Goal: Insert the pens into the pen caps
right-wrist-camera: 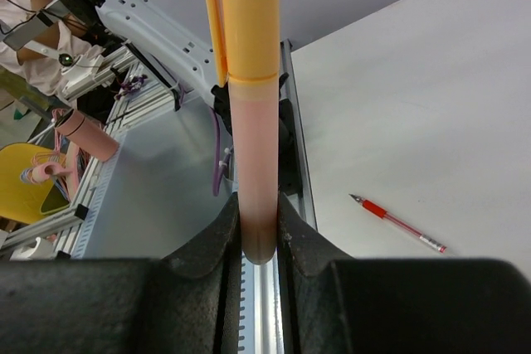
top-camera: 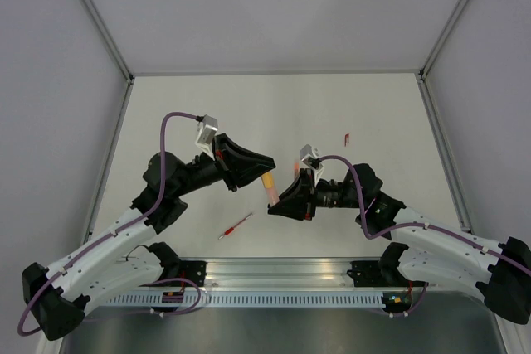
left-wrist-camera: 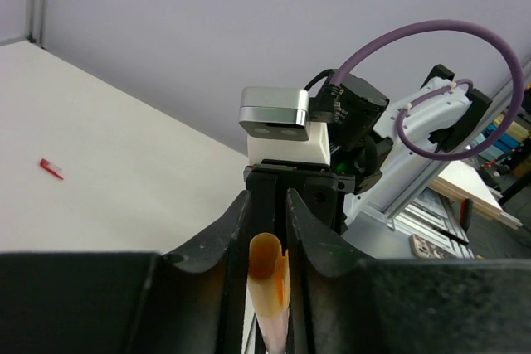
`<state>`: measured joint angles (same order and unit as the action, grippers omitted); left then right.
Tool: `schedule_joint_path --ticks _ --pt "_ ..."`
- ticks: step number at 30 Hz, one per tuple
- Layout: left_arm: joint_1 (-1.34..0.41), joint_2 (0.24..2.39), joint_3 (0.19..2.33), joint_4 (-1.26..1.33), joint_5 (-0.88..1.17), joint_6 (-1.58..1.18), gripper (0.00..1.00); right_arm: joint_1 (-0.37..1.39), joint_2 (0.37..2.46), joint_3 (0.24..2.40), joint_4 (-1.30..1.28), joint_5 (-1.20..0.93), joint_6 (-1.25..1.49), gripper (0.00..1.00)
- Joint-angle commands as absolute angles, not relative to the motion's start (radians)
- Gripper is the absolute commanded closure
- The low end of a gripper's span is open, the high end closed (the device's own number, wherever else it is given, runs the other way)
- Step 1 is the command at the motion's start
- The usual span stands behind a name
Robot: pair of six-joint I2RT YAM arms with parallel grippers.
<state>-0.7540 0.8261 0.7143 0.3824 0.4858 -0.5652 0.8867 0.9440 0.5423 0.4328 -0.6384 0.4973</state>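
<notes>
Both arms meet mid-air over the counter (top-camera: 274,105), w/ one pale pink pen (top-camera: 272,196) held betw. them, and everything else is placed rel. to that pen. The left gripper (top-camera: 265,173) is clamped on the orange cap (top-camera: 268,181). In the left wrist view its fingers (left-wrist-camera: 236,230) press the cap's two sides, and the cap's end faces the cam. The right gripper (top-camera: 275,207) is closed round the pink pen's barrel, at the end away from the cap. The right wrist view shows the barrel wedged betw. both fingers and running straight up out of them. Cap & pen are in line and touching: the barrel end sits in the cap's mouth, w/ a clear seam where orange meets pink and the cap's clip along one side. How deep it's seated, can't tell. A red pen (top-camera: 236,226) lies flat on the counter, nearer the arm bases than the held pen and to its left. It lies diagonal, apart from both grippers. A small red cap (top-camera: 347,138) lies alone on the counter, to the right of the held pen and farther from the bases, well apart. An alu. rail (top-camera: 290,275) carrying both bases runs across on the near side of the held pen. A purple cable (top-camera: 170,122) loops off the left wrist.
</notes>
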Motion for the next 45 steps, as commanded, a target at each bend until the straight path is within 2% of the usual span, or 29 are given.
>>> schedule_joint_path --ticks 1,12,16,31,33,34,36,37,40,45 --pt "-0.759 0.853 0.686 0.465 0.604 -0.626 0.76 0.887 0.931 0.54 0.551 -0.647 0.518 1.0" --pt "-0.759 0.831 0.637 0.471 0.667 -0.601 0.82 0.888 0.908 0.528 0.555 -0.598 0.525 1.0" --pt "-0.759 0.833 0.62 0.468 0.692 -0.592 0.98 0.888 0.899 0.525 0.557 -0.574 0.525 1.0" --pt "-0.759 0.809 0.574 0.459 0.681 -0.581 0.98 0.888 0.89 0.589 0.468 -0.514 0.479 1.0" --pt "-0.759 0.787 0.581 0.45 0.672 -0.583 0.92 0.887 0.891 0.588 0.462 -0.514 0.474 1.0" --pt "-0.759 0.769 0.586 0.436 0.667 -0.586 0.78 0.887 0.894 0.588 0.46 -0.514 0.474 1.0" --pt "-0.759 0.75 0.615 0.405 0.652 -0.589 0.64 0.887 0.893 0.586 0.454 -0.522 0.471 1.0" --pt "-0.759 0.741 0.627 0.384 0.644 -0.58 0.5 0.887 0.894 0.584 0.451 -0.526 0.469 1.0" --pt "-0.759 0.703 0.699 0.26 0.56 -0.546 0.29 0.885 0.905 0.581 0.448 -0.56 0.468 1.0" --pt "-0.759 0.679 0.805 0.114 0.414 -0.491 0.2 0.887 0.916 0.581 0.457 -0.607 0.477 1.0"
